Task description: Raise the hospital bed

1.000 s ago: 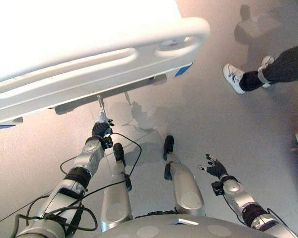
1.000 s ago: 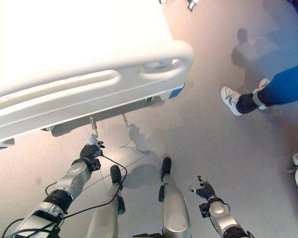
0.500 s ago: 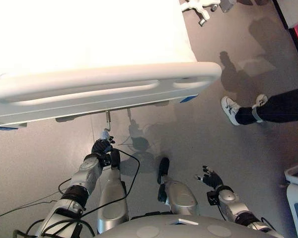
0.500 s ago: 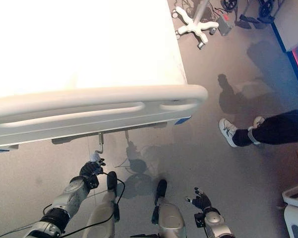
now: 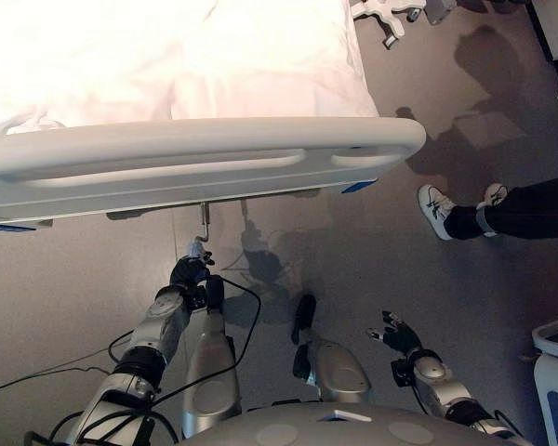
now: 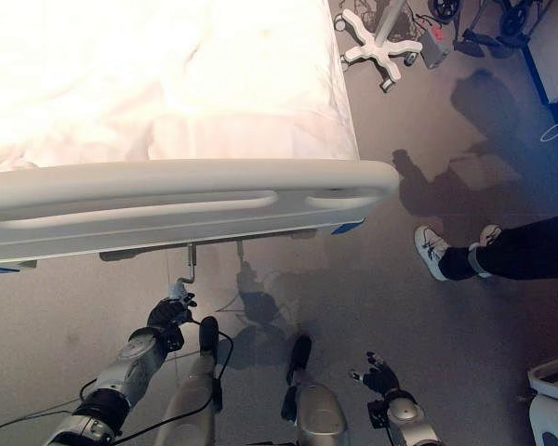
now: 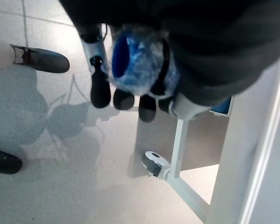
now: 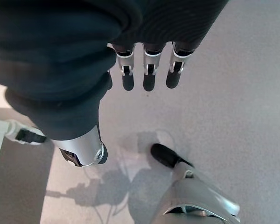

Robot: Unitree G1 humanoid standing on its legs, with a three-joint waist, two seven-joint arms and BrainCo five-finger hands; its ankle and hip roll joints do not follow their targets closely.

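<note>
The hospital bed's white footboard (image 5: 195, 163) spans the upper view, with white bedding (image 6: 167, 84) behind it. A thin metal crank (image 5: 205, 218) hangs down from under the bed's foot end. My left hand (image 5: 188, 272) is shut on the crank's blue plastic-wrapped handle (image 7: 135, 60), with its fingers (image 7: 100, 91) curled round it. My right hand (image 5: 397, 336) hangs low on the right over the floor, away from the bed, and its fingers (image 8: 147, 70) are straight and hold nothing.
A person's dark-trousered leg and white shoe (image 5: 437, 204) are on the floor to the right of the bed. A white wheeled stand base (image 6: 381, 42) sits beyond the bed's far corner. A bed caster (image 7: 154, 163) is near the crank. A white object (image 5: 553, 358) is at the lower right.
The whole picture has shifted, so more of the bed's top shows now. My left hand has stayed shut on the crank handle, and my right hand has kept its place.
</note>
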